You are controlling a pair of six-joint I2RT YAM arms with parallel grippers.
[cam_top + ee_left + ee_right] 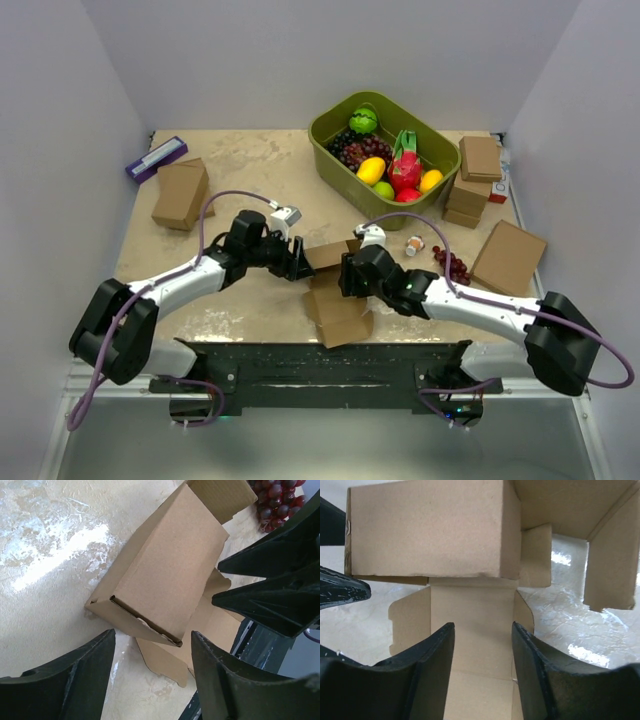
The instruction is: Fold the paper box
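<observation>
The paper box (338, 300) lies half-folded at the table's near middle, one part raised into a tent-like sleeve (170, 570) and a flat panel (470, 615) with side flaps towards the arms. My left gripper (300, 263) is at the sleeve's left end. It is open in the left wrist view (152, 642), with the sleeve's closed end just ahead of the fingertips and nothing held. My right gripper (350, 275) hovers over the flat panel. Its fingers stand apart (482, 626), astride the panel and facing the raised part (430, 530).
A green basket (330, 160) of fruit stands at the back. To its right is a stack of ready-made brown boxes (478, 165), with a larger flat brown box (508, 258) nearer. Loose grapes (452, 266) lie just behind the right arm. Another brown box (180, 195) and a purple item (155, 158) are at the back left.
</observation>
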